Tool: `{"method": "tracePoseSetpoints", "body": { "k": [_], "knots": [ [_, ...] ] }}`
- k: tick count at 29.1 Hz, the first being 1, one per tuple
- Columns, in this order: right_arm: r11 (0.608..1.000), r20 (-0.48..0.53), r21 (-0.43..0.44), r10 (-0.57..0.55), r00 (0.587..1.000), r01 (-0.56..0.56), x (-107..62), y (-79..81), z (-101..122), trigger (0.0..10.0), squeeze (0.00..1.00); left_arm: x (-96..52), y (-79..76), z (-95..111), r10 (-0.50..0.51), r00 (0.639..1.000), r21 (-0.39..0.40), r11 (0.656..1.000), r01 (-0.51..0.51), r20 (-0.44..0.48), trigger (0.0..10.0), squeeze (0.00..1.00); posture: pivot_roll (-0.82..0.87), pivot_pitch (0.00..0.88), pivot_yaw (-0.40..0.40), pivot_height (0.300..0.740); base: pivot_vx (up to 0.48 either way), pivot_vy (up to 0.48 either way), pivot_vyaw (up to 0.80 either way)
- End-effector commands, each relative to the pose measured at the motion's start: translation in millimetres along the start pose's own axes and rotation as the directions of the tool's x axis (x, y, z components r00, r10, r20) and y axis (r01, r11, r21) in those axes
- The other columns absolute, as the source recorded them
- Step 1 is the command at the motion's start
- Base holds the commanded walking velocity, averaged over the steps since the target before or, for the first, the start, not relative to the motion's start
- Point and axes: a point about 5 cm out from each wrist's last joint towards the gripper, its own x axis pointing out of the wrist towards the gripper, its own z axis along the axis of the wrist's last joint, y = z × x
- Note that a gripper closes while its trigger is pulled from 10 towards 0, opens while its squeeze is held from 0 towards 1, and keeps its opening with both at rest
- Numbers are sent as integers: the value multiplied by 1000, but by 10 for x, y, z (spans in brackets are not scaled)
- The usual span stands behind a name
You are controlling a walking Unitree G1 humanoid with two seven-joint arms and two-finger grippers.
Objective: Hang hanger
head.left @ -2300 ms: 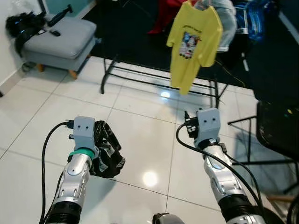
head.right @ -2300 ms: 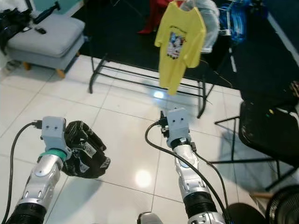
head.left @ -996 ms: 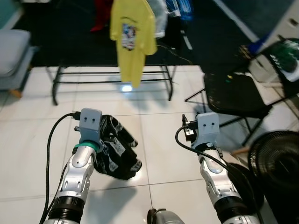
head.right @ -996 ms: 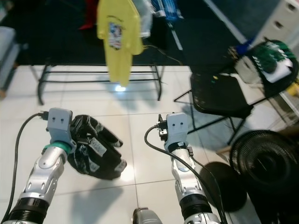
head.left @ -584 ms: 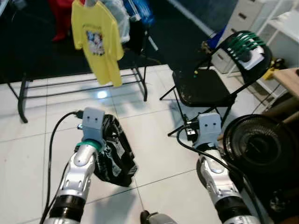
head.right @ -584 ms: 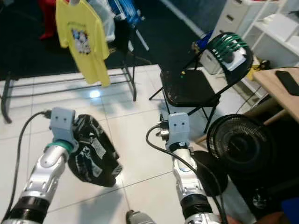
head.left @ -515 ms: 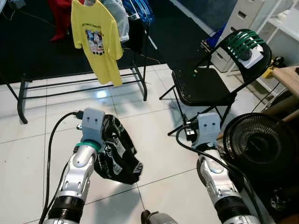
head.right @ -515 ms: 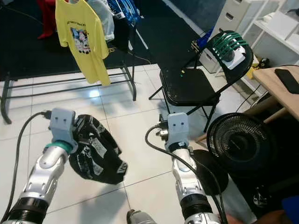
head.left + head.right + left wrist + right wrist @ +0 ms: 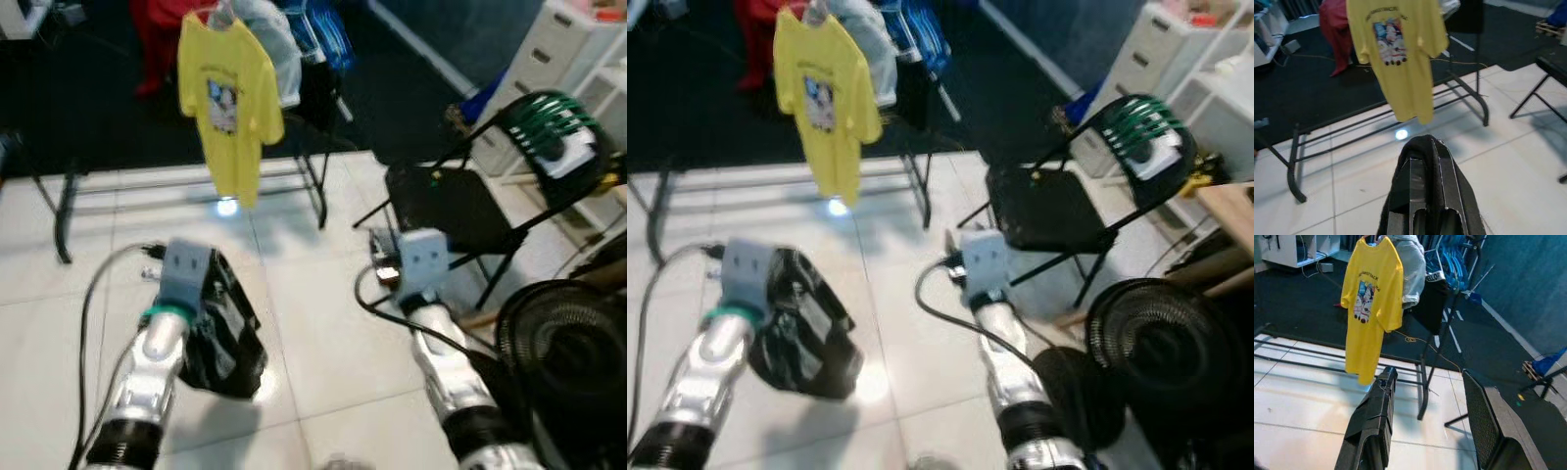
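My left tool (image 9: pixel 1426 196) has its fingers pressed together on a bundled black garment (image 9: pixel 223 338), held low over the white tile floor (image 9: pixel 304 323). My right tool (image 9: pixel 1374 428) is open and empty. Ahead of both tools, a yellow T-shirt (image 9: pixel 231 93) hangs on the clothes rack (image 9: pixel 318 186). A black folding chair (image 9: pixel 456 206) stands just beyond my right tool.

Black garment (image 9: pixel 223 338), bunched and dangling, gripped by left gripper (image 9: pixel 1425 166) above white tiled floor; hanger itself can't be made out.
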Motion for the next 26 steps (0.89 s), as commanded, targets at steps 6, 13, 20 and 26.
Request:
{"method": "tracePoseSetpoints", "body": {
  "k": [6,13,20,26],
  "knots": [
    [996,-12,-9,-84,996,84,-30,-172,-32,10000,0,70,-124,197,-29,995,-12,999,30,93,10000,0,-25,21,-14,740,480,0,0],
    [991,-30,11,-134,991,135,-73,-248,-65,10000,0,86,-125,202,-34,995,-14,999,35,94,10000,0,-39,24,1,740,480,0,-232],
    [990,-25,6,-144,989,144,-70,-268,-59,10000,0,109,-143,222,-39,994,-16,999,40,97,10000,0,-41,23,6,740,480,0,-707],
    [989,-12,-11,-148,989,148,-45,-279,-29,10000,0,118,-130,220,-39,994,-16,999,41,99,10000,0,-42,23,11,740,480,0,-89]
  ]
}}
